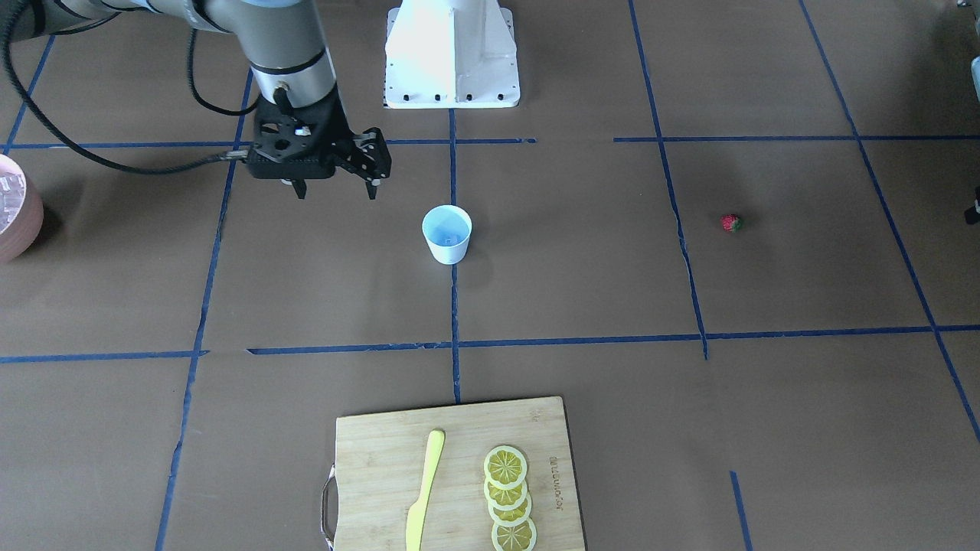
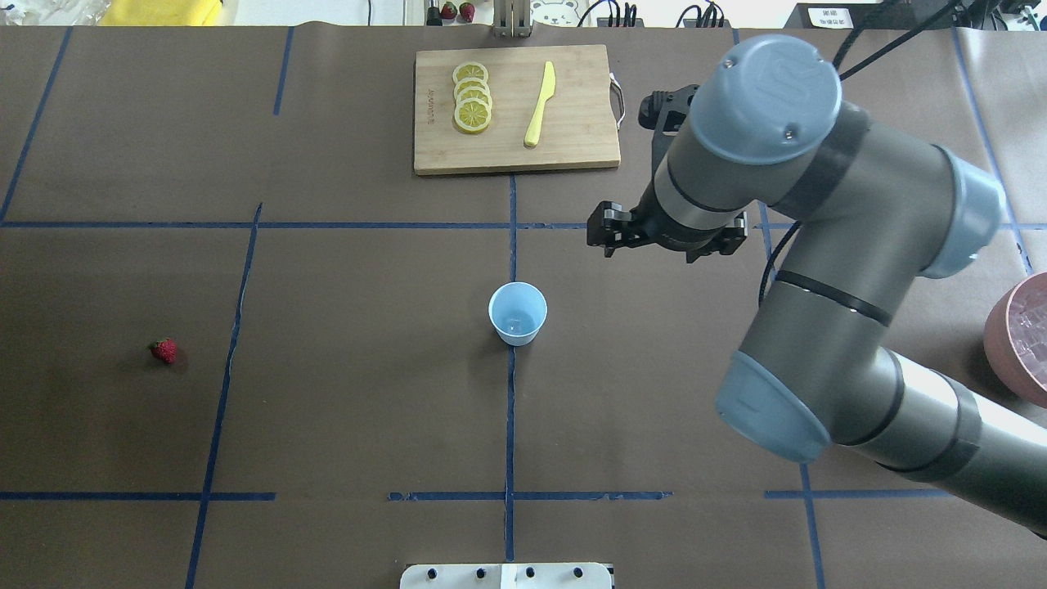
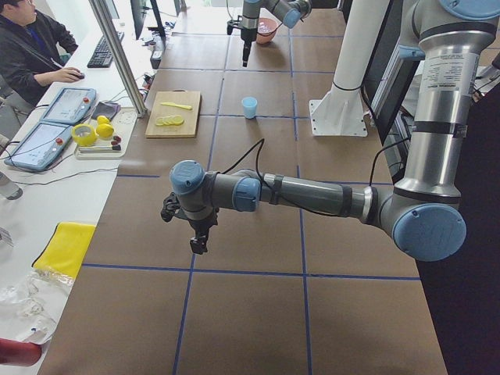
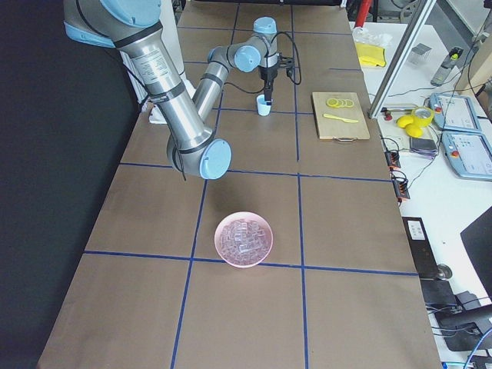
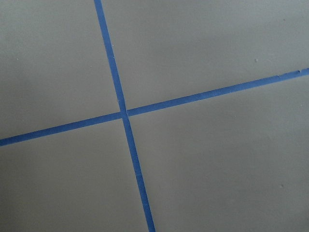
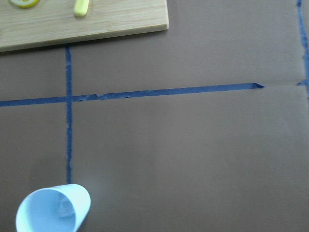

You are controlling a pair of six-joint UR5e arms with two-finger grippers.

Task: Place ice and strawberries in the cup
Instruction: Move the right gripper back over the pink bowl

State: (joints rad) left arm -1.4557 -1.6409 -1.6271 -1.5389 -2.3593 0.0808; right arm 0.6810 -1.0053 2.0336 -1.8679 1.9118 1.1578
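The brown tabletop point(image 1: 582, 291) is crossed by blue tape lines. The right arm point(image 2: 818, 245) reaches over it, its fingers point(image 1: 372, 180) apart and empty, hanging near the cup but off to one side of it. The left arm point(image 3: 312, 191) stretches low over bare tabletop; whether its fingers point(image 3: 200, 241) are apart or together I cannot tell. A wooden cutting board point(image 1: 459, 444) carries lemon slices point(image 1: 509, 497) and a yellow knife point(image 1: 425, 490). A pink bowl point(image 4: 217, 238) holds ice point(image 4: 244, 238). The white cup point(image 1: 447, 233) stands upright at mid-table, with what looks like one clear cube inside. The strawberry point(image 1: 731, 223) lies alone, well apart from the cup.
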